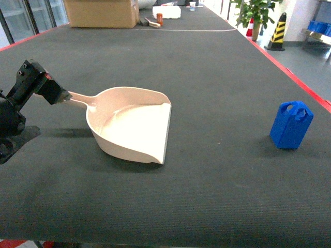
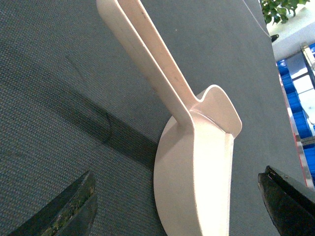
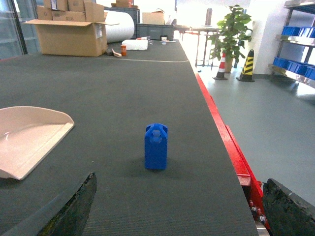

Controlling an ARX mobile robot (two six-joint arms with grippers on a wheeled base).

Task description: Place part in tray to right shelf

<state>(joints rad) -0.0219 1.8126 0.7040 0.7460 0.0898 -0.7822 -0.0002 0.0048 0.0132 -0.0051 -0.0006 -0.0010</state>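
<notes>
The little blue part (image 1: pixel 291 124) stands up straight on the dark table (image 1: pixel 217 62), near its red right edge (image 1: pixel 289 72), with nothing touching it. The right gripper (image 3: pixel 179 206) hovers well above the table in front of it with its fingers spread wide, holding nothing. There is bare table all around the part, so it looks easy to grab. The tray (image 1: pixel 135 124) lies well apart on the left, its open lip facing the part. The left gripper (image 1: pixel 58 96) is at the tray's handle; it is open, not squeezing.
</notes>
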